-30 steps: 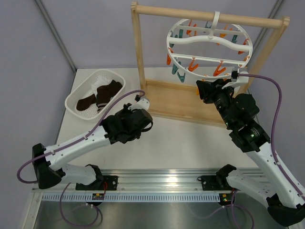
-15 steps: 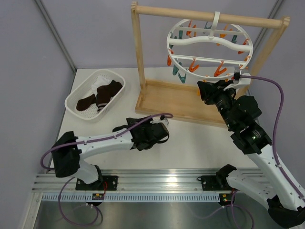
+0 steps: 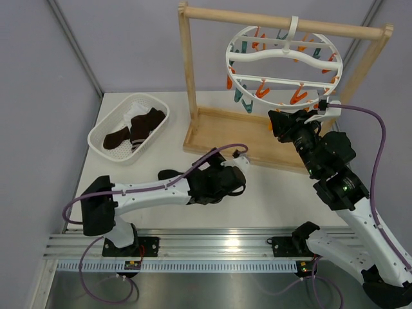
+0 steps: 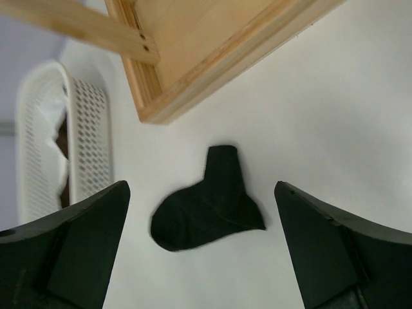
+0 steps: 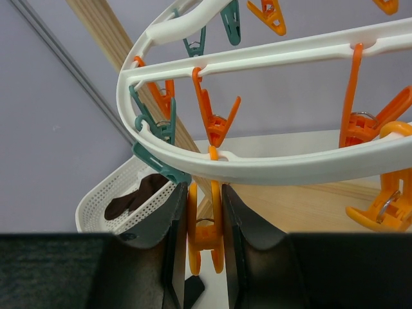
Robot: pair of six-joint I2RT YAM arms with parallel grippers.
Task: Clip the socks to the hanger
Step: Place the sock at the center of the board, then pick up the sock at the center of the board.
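A basket sits at the back left of the counter, with socks lying in it. To its right is a stand, and a hanger hangs from its top bar, above its base. One sock lies on the counter in front of the stand's near left corner, with the left gripper above it. Under the hanger's near rim, the right gripper sits either side of a clip.

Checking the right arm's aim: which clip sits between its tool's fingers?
The orange clip hanging under the hanger's near rim, gripped by the right tool; the others hang free.
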